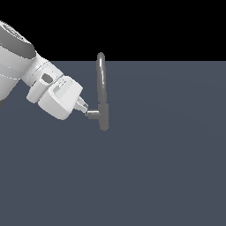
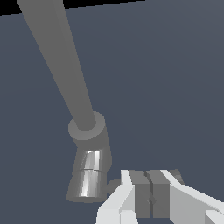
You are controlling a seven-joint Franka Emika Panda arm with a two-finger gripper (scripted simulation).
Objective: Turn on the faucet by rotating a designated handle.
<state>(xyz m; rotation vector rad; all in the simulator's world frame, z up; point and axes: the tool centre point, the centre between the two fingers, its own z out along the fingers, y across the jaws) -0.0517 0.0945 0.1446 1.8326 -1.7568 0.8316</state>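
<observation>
The faucet (image 1: 102, 84) is a tall slim grey tap on the dark floor; its narrow spout curves over at the top. The handle (image 1: 92, 114) is a short grey stub sticking out of the faucet's base toward the exterior view's left. My gripper (image 1: 84, 107) sits at the outer end of that stub, touching or nearly touching it. In the wrist view the faucet (image 2: 89, 170) rises just beyond my gripper (image 2: 151, 192). The two grey pads (image 2: 141, 192) are pressed together with nothing between them. Only a sliver of the handle (image 2: 113, 184) shows beside the fingers.
The flat blue-grey floor (image 1: 167, 167) spreads all around the faucet. My white arm (image 1: 26, 70) comes in from the exterior view's upper left. No other objects are in view.
</observation>
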